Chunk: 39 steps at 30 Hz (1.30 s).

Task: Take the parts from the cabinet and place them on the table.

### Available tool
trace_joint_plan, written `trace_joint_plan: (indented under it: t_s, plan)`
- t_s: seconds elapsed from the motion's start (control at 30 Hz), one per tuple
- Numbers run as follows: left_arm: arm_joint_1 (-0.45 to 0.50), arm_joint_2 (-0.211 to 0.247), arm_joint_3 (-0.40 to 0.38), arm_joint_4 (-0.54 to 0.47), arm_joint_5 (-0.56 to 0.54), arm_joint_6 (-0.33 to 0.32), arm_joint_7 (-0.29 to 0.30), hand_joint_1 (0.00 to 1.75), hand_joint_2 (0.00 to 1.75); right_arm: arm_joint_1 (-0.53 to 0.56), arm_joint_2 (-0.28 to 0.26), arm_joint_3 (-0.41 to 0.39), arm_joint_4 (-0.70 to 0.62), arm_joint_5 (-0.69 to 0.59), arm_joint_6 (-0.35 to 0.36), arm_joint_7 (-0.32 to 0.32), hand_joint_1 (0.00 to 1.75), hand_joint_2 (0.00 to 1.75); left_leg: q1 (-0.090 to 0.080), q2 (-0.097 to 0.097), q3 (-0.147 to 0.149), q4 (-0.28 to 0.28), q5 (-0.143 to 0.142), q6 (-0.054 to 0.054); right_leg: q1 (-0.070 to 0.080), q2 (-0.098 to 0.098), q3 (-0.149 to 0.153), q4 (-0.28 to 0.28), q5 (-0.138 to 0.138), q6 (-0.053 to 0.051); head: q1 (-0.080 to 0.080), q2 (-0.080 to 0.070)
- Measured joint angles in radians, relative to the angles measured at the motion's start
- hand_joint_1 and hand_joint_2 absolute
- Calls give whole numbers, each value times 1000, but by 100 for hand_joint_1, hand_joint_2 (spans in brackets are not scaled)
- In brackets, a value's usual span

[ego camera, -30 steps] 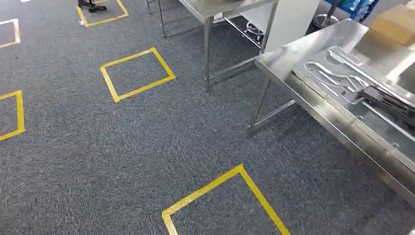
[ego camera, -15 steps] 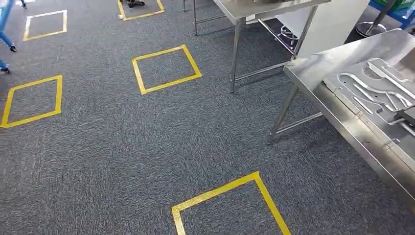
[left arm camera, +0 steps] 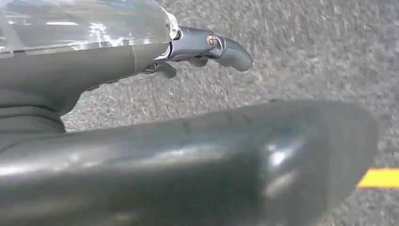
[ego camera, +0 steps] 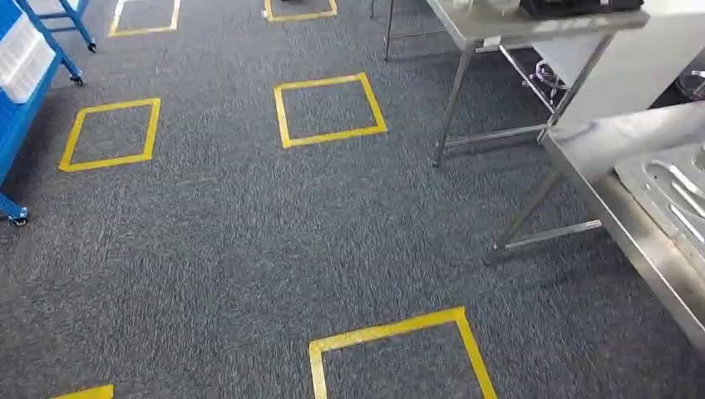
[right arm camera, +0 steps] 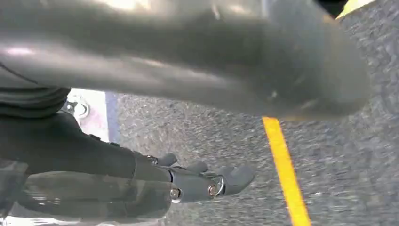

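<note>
A steel table (ego camera: 611,137) stands at the right edge of the head view. A pressed metal part (ego camera: 669,191) lies on it, cut off by the frame. My left hand (left arm camera: 188,155) hangs over the grey carpet with its fingers (left arm camera: 207,44) stretched out and nothing in them. My right hand (right arm camera: 188,56) also hangs above the carpet, its fingers (right arm camera: 211,183) extended and holding nothing. A blue wheeled rack (ego camera: 25,83) with white bins shows at the far left.
A second steel table (ego camera: 490,29) stands at the back right with a dark object (ego camera: 578,7) on top, next to a white panel (ego camera: 640,62). Yellow tape squares (ego camera: 330,110) mark the carpet. A yellow tape line (right arm camera: 284,165) runs below my right hand.
The camera has turned left: the tables slid to the right edge, most of the metal part left the frame, and the blue rack came into view at the left.
</note>
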<state>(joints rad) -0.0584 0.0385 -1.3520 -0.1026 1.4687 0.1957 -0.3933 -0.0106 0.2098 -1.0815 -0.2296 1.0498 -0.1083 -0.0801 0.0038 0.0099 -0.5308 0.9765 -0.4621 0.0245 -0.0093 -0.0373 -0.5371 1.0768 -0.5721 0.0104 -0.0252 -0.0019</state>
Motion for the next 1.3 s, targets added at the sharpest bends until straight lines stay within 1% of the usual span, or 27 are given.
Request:
trace_joint_plan:
  t_s: [0.07,0.1,0.13,0.17,0.23,0.27,0.3,0.43,0.5,0.57,0.6,0.63,0.67,0.73,0.77,0.8,0.9,0.93,0.97,1.0,1.03,1.1,1.13,1.2,1.23,1.27,1.3]
  plan:
    - [-3,0,-1,0,0,3,1,0,0,2,0,0,0,0,1,0,0,0,-2,-20,-5,0,2,3,-4,30,-78,158,-76,3,1,0]
    - [-3,0,-2,0,0,3,1,0,0,3,0,0,0,1,2,0,0,0,-2,-32,-5,1,2,3,-4,33,-112,223,-93,5,2,0]
    - [-2,0,-2,0,0,3,3,0,0,3,0,0,0,3,3,0,0,0,-2,-46,-5,3,2,3,-4,34,-126,240,-83,6,1,0]
    - [-1,-1,-3,0,0,3,5,0,0,4,0,0,0,5,4,1,0,0,-1,-59,-4,4,1,1,-6,34,-116,207,-47,7,2,0]
    - [-1,-3,-6,0,1,3,6,0,0,4,0,0,0,12,4,3,0,0,2,-88,-2,13,-4,-6,-12,52,-46,44,54,7,1,0]
    - [-2,-4,-6,0,3,3,6,0,0,8,0,0,0,15,4,3,0,0,3,-98,-5,19,-8,-11,-19,93,-15,-34,82,8,2,0]
    - [-4,-3,-7,0,5,3,6,0,0,8,0,-2,0,16,4,3,0,0,-3,-106,-12,29,-14,-20,-15,121,-10,-47,68,10,2,0]
    - [2,-3,-8,0,10,3,6,0,0,2,-1,-4,0,22,3,3,0,0,7,-139,-22,24,-10,-47,-10,78,-9,-53,75,-22,1,0]
    - [1,-4,-8,0,11,3,5,0,0,3,-1,-8,0,25,3,2,0,0,4,-49,-46,84,-52,-50,-10,54,-4,-61,77,-36,-5,0]
    - [-5,-5,-8,0,13,2,5,0,0,7,-1,-10,0,28,3,2,0,0,7,-24,-124,244,-135,-56,-4,24,-5,-60,74,-42,-5,0]
    - [-5,-6,-8,0,13,2,5,0,0,7,-1,-11,0,30,3,2,0,0,8,-21,-158,314,-161,-58,-1,10,-6,-60,73,-44,-5,0]
    - [-4,-6,-8,0,16,2,5,0,0,7,-1,-13,0,30,3,2,0,0,8,-18,-175,349,-164,-58,1,-3,-5,-59,71,-45,-5,0]
    - [-1,-6,-8,0,16,2,5,0,0,6,-1,-15,0,30,3,2,0,0,8,-17,-166,330,-143,-57,4,-14,-4,-59,70,-45,-5,0]
    - [1,-6,-8,0,16,2,5,0,0,4,-1,-16,0,30,3,2,0,0,5,-4,-79,163,-54,-46,6,-36,3,-59,65,-43,-5,0]
    - [0,-6,-8,0,16,2,4,0,0,4,-1,-17,0,30,3,2,0,0,0,24,-28,72,-19,-37,7,-46,8,-59,63,-41,-5,0]
    - [-3,-6,-8,0,16,2,4,0,0,4,-1,-18,0,30,3,2,0,0,-12,67,-10,32,-26,-26,11,-55,11,-58,59,-36,-4,0]
    - [-1,-6,-8,0,16,2,4,0,0,-1,-1,-22,0,30,5,2,0,0,-19,37,-15,28,-20,-20,6,-76,16,-62,57,-20,-3,0]
    - [0,-6,-8,1,17,3,4,0,0,-6,-1,-23,0,32,8,2,0,0,-19,25,-14,18,-15,-12,6,-86,23,-66,57,-14,-4,0]
    - [1,-7,-8,0,18,3,5,0,0,-5,-1,-23,0,32,9,2,0,0,-4,14,4,0,-2,-6,5,-79,28,-64,49,-4,-4,0]
    - [0,-9,-8,0,18,3,4,0,0,-3,-1,-24,0,32,9,2,0,0,-6,7,8,-7,1,-2,3,-26,20,-37,27,-2,-2,0]
    - [-2,-9,-8,1,18,3,5,0,0,-3,-1,-25,0,32,9,2,0,0,-5,-2,6,-7,4,2,2,10,-10,22,-11,-1,-2,0]
    - [-5,-9,-8,1,18,3,5,0,0,-2,-1,-25,0,32,9,2,0,0,-7,-24,2,-7,4,4,-1,33,-94,190,-86,2,0,0]
    - [-4,-9,-8,1,18,3,5,0,0,-2,-1,-25,0,32,9,2,0,0,-7,-37,1,-5,4,3,-1,35,-120,237,-94,3,-1,0]
    - [-1,-10,-8,1,18,3,5,0,0,-1,-1,-25,0,32,9,2,0,0,-6,-61,4,-3,3,2,-4,36,-112,201,-43,4,0,0]
    - [-1,-10,-9,1,18,3,5,0,0,-1,-1,-25,0,32,9,3,0,0,-5,-78,6,1,0,-2,-6,40,-70,106,20,4,0,0]
    - [-2,-10,-9,1,18,3,5,0,0,0,-1,-25,0,32,9,2,0,0,-3,-92,7,7,-4,-6,-9,57,-27,8,72,3,0,0]
    - [-2,-11,-9,1,18,3,5,0,0,3,-2,-26,0,32,9,3,0,0,0,-101,1,12,-8,-12,-15,115,-5,-43,74,2,0,0]
